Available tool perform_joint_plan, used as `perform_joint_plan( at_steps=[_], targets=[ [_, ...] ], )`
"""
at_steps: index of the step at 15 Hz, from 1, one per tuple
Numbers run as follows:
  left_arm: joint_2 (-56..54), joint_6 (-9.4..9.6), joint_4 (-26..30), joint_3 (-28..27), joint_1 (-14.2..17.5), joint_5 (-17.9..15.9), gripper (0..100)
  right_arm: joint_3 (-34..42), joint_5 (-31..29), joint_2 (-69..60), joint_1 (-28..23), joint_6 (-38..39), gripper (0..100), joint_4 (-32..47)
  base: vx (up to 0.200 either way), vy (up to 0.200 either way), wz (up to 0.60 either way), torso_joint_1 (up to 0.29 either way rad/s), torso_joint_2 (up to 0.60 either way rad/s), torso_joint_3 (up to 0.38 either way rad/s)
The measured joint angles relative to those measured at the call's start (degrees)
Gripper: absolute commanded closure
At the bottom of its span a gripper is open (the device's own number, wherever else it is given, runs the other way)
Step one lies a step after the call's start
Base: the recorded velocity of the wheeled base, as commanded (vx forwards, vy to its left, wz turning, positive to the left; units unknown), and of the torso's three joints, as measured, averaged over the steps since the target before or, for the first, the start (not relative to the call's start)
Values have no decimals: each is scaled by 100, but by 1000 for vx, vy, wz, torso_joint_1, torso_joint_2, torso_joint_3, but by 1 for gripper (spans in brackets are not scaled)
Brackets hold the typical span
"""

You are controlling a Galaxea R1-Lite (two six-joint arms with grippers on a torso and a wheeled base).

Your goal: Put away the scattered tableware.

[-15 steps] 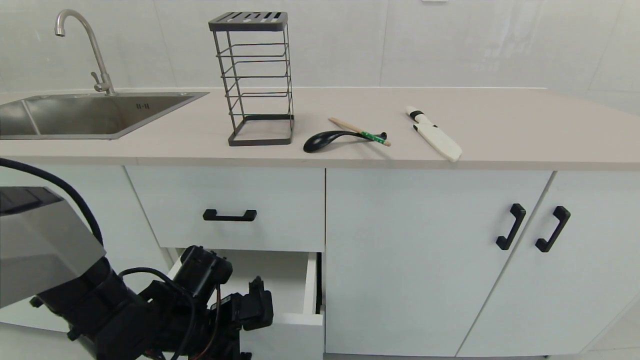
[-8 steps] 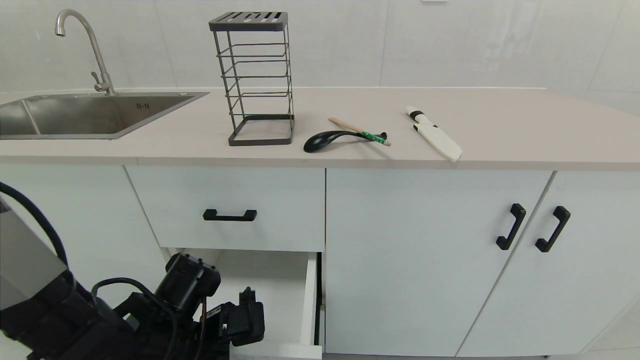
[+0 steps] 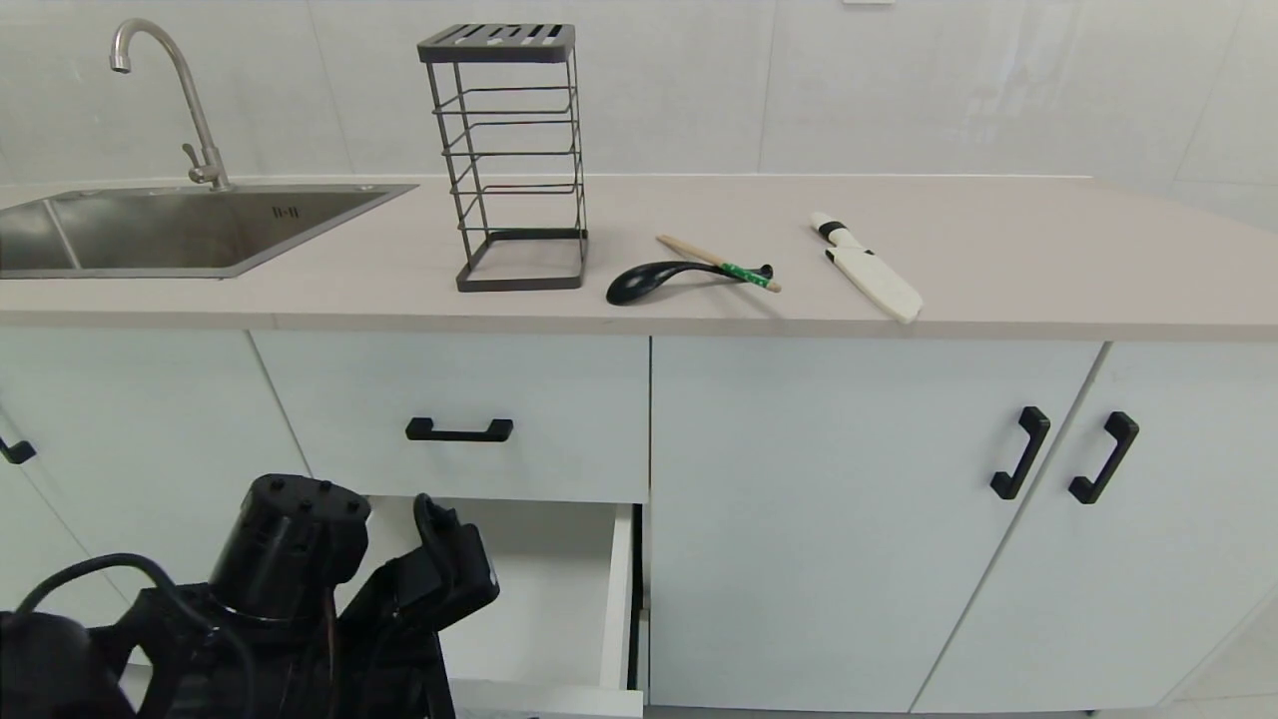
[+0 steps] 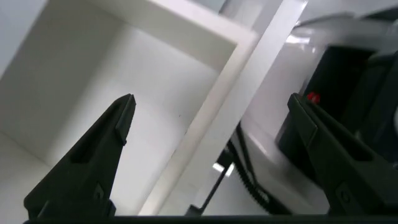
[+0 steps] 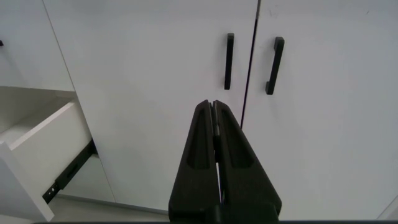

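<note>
On the counter lie a black spoon (image 3: 647,281), a pair of wooden chopsticks (image 3: 717,262) resting across its handle, and a white knife (image 3: 867,268) with a black-banded handle farther right. Below, the lower drawer (image 3: 559,589) stands pulled out, white inside and holding nothing I can see. My left gripper (image 3: 451,567) hangs low in front of this drawer; in the left wrist view it (image 4: 211,106) is open wide over the drawer's wall (image 4: 124,93). My right gripper (image 5: 213,109) is shut on nothing, facing the cabinet doors (image 5: 155,56).
A tall black wire rack (image 3: 514,150) stands on the counter left of the spoon. The sink (image 3: 150,225) and tap (image 3: 190,100) are at the far left. A closed drawer with a black handle (image 3: 459,430) sits above the open one; two door handles (image 3: 1063,454) are at right.
The lower drawer slid farther out. My left gripper then came away from the drawer's front edge, moving mostly up while turning.
</note>
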Motion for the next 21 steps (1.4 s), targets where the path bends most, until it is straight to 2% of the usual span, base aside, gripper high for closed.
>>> perform_joint_plan(
  at_steps=[3,5,6,8,10,13,15,17,18,19,20,21],
  targets=[
    [-791,-1111,-260,141,-372,54,0,0,-34,0,0,13,100,-1,0,0,0,0,0,0],
    [-1368,-1590,-290,373,-322,185,0,0,-37,0,0,11,100,5,0,0,0,0,0,0],
    [-1698,-1680,-289,497,-105,289,0,0,-37,0,0,11,100,5,0,0,0,0,0,0],
    [-2288,-1677,-279,747,463,456,0,0,-34,0,0,10,100,5,0,0,0,0,0,0],
    [-3016,-1510,-295,1048,1123,533,0,0,-37,0,0,10,100,16,0,0,0,0,0,0],
    [-4899,-1459,105,1473,1919,577,0,0,-37,0,-2,10,100,18,0,0,0,0,0,0],
    [-6415,-1491,672,1704,2324,603,0,0,-37,0,0,7,100,16,0,0,0,0,0,0],
    [-7663,-1502,1629,1879,2723,658,0,0,13,0,0,7,100,18,0,0,0,0,0,0],
    [-8132,-1497,2065,1952,2900,847,0,0,24,0,0,10,100,18,0,0,0,0,0,0],
    [-8491,-1495,2176,1993,3024,1373,0,0,11,0,0,44,100,16,0,0,0,0,0,0],
    [-8710,-1527,2224,2030,3096,2041,0,0,-12,0,0,78,100,16,0,0,0,0,0,0],
    [-8860,-1623,2259,2049,3145,2432,0,0,-26,0,0,93,100,16,0,0,0,0,0,0]
  ],
)
